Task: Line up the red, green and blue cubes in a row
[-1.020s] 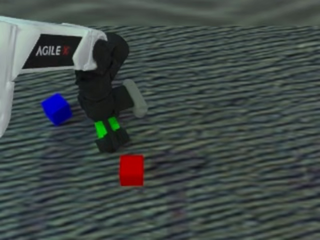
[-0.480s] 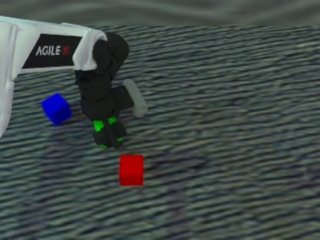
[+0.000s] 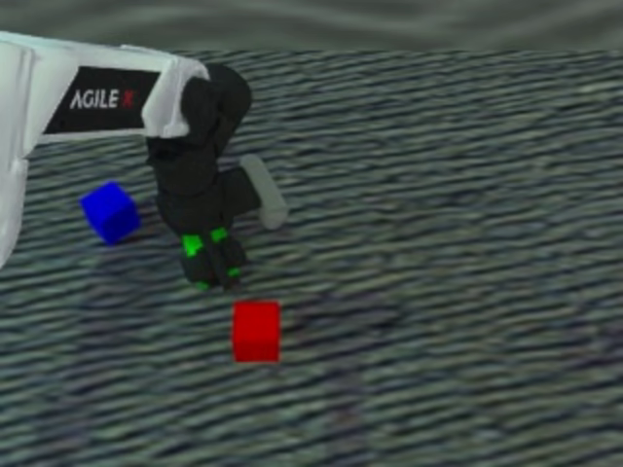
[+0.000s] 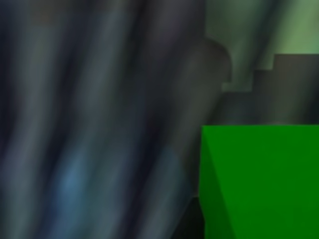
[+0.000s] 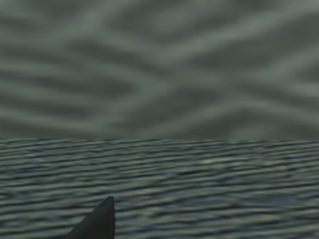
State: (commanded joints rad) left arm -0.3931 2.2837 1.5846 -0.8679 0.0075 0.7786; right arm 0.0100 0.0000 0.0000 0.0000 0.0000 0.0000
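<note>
L gripper (image 3: 216,261): clamped on small bright-green solid cube (image 3: 194,244), above table (image 3: 467,292).
Red cube (image 3: 256,331): found near, below gripper.
Blue cube (image 3: 109,211): found left, apart.
R gripper: finger state not shown.

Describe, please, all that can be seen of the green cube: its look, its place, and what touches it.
The green cube is plain, bright green, unmarked and solid-looking, with sharp edges. In the top view only small green patches show, because the dark fingers of the left gripper are closed around it. It sits near the table's left side, between the blue cube and the red cube, touching neither. The left wrist view shows a large flat green face close to the camera. Whether it rests on the table cannot be told.
</note>
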